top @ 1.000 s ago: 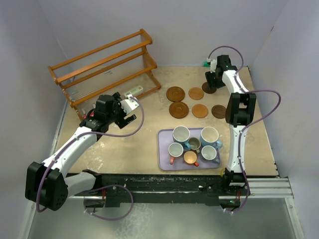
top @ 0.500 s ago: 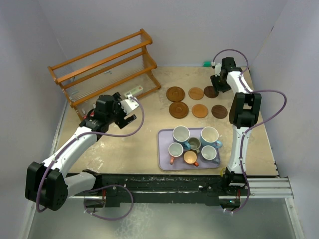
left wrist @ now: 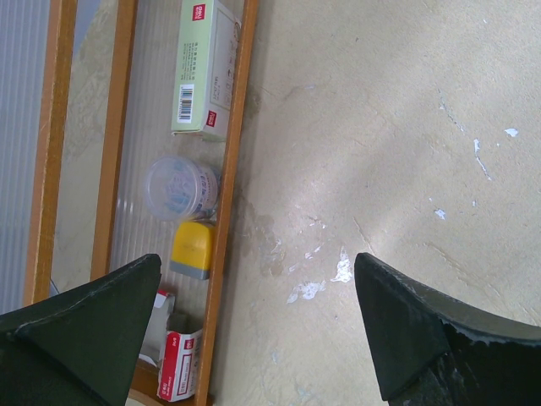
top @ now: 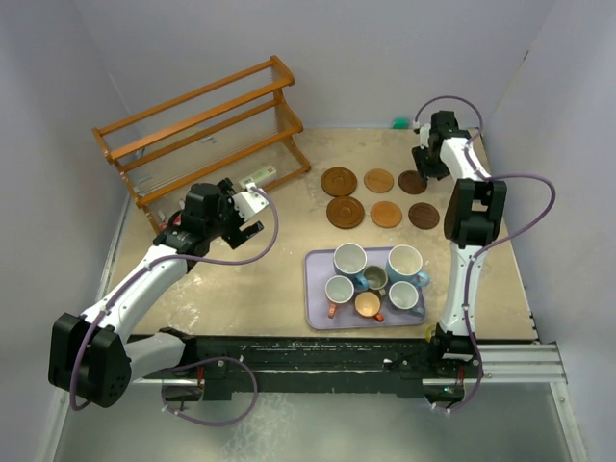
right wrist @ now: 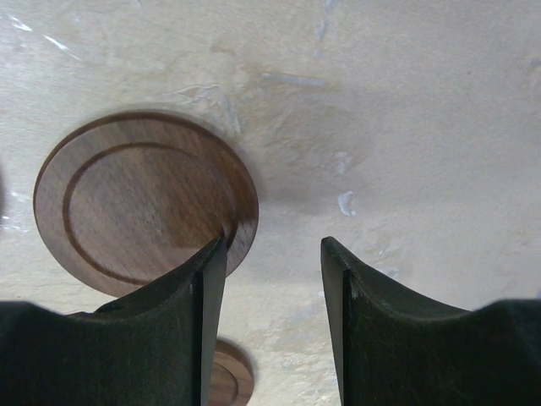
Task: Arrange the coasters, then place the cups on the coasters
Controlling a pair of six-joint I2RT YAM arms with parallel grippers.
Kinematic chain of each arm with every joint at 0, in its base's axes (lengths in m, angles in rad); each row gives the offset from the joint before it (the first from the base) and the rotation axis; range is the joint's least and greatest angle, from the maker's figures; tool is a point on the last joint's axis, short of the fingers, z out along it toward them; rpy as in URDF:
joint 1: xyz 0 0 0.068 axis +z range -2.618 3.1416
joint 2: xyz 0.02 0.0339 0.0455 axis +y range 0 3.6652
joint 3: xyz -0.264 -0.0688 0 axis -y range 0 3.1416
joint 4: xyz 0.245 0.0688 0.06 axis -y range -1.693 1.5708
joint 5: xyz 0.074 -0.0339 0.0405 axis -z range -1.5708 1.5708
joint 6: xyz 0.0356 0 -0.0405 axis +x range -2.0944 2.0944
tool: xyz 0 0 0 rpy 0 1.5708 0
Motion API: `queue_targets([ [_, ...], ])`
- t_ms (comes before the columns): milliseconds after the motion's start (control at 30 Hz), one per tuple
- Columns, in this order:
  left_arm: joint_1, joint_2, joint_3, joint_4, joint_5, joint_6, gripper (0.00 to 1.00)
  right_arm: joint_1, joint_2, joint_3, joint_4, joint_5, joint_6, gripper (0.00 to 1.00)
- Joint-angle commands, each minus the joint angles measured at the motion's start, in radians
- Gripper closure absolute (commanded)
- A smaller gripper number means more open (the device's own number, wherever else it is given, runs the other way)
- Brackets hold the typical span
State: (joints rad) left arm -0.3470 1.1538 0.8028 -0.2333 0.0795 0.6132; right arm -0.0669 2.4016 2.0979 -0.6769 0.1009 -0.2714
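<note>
The left arm [top: 144, 279] is bent, left gripper [top: 248, 210] left of the tray [top: 312, 289], jaws spread wide. The right arm [top: 460, 260] stretches beyond the tray, right gripper [top: 423, 162] pointing down, jaws partly apart.

A dark brown coaster [right wrist: 144, 199] with a raised rim is being shown lying flat on the beige, white-scuffed table [right wrist: 406, 127]. The right gripper [right wrist: 272, 245] is being held with its jaws apart, mostly bare table being framed between them. The coaster's lower right edge is being overlapped by the finger [right wrist: 169, 338] on the view's left. Part of a second coaster [right wrist: 226, 376] is being glimpsed near the bottom edge.
</note>
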Motion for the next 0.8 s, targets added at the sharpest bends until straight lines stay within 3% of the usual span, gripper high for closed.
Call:
queue_targets([
  [0, 0.007, -0.026, 0.012, 0.020, 0.024, -0.007, 0.07, -0.017, -0.002, 0.030, -0.056, 0.053, -0.018, 0.49],
  [333, 0.006, -0.001, 0.032, 0.004, 0.049, 0.009, 0.07, -0.019, -0.033, 0.046, -0.067, -0.039, 0.005, 0.45],
  [600, -0.003, 0.047, 0.113, -0.099, 0.161, 0.038, 0.08, -0.019, -0.203, -0.063, -0.023, -0.157, 0.016, 0.35],
  [767, -0.069, 0.081, 0.183, -0.161, 0.168, 0.021, 0.09, -0.019, -0.347, -0.164, -0.037, -0.239, -0.008, 0.31],
])
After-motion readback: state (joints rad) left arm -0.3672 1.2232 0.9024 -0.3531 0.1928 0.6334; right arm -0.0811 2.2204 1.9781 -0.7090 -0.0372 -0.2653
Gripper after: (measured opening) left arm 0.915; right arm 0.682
